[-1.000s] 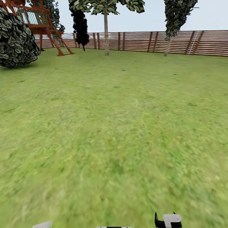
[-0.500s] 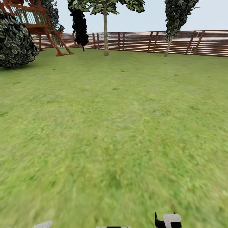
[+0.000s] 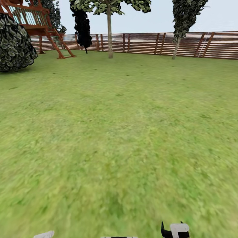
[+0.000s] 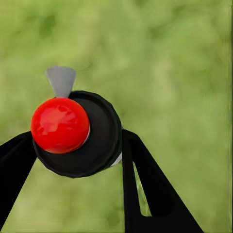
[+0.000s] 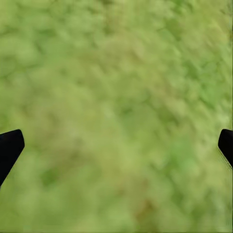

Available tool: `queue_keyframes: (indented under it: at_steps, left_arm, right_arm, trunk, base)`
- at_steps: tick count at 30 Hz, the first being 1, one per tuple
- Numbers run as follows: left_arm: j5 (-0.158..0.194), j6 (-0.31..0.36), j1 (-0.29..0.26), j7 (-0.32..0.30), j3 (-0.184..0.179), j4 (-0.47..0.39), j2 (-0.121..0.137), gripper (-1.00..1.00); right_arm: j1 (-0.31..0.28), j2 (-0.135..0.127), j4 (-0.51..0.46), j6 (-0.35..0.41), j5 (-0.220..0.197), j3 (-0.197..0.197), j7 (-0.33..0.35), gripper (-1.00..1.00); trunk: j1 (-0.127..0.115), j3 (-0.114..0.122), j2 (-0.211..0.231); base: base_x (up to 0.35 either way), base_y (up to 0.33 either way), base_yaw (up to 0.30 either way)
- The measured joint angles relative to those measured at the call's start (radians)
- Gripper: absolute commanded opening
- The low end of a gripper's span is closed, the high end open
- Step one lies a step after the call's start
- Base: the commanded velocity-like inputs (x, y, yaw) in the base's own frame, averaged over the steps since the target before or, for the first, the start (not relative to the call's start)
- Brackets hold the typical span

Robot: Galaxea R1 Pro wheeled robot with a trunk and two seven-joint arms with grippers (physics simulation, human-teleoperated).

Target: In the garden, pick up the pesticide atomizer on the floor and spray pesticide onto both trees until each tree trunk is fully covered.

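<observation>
In the left wrist view my left gripper [image 4: 73, 148] is shut on the pesticide atomizer [image 4: 82, 133]. The atomizer has a black round cap, a red button and a grey nozzle tip, and it hangs over blurred grass. My right gripper [image 5: 116, 145] is open, with only lawn between its black fingertips [image 5: 9, 148]. In the head view a tree with a pale trunk [image 3: 109, 33] stands far ahead by the brown slat fence [image 3: 198, 44]. Another tree with dark jagged foliage and a slanting pale trunk [image 3: 176, 48] stands to its right. No mist is visible.
Green lawn [image 3: 119, 132] stretches from me to the fence. A black cypress-like tree [image 3: 82, 28] stands left of the pale trunk. At the far left are a red-brown wooden play frame [image 3: 49, 33] and a large dark round bush [image 3: 15, 44].
The head view has shifted slightly: the bush and play frame have slid towards the left edge as the camera moves over the lawn. The grippers look the same.
</observation>
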Motion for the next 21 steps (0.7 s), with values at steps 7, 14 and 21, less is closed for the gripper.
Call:
queue_keyframes:
  at_steps: [7,14,21]
  left_arm:
    - [-0.001,-0.001,0.000,0.000,0.000,0.000,0.000,-1.00]
    - [-0.001,-0.001,0.000,0.000,-0.001,0.000,0.000,-1.00]
    - [-0.002,-0.001,0.000,0.000,-0.001,0.000,-0.001,-1.00]
  right_arm:
    - [0.000,0.000,0.000,0.000,0.000,0.000,-0.001,1.00]
    - [0.000,0.000,0.000,0.001,0.000,0.000,0.000,1.00]
    - [0.000,0.000,0.000,0.002,0.000,0.000,0.000,1.00]
  trunk:
    - [0.000,0.000,0.000]
    - [0.000,0.000,0.000]
    - [0.000,0.000,0.000]
  base:
    - [0.337,-0.077,0.121]
    - [0.338,-0.077,0.011]
    - [0.338,-0.077,0.000]
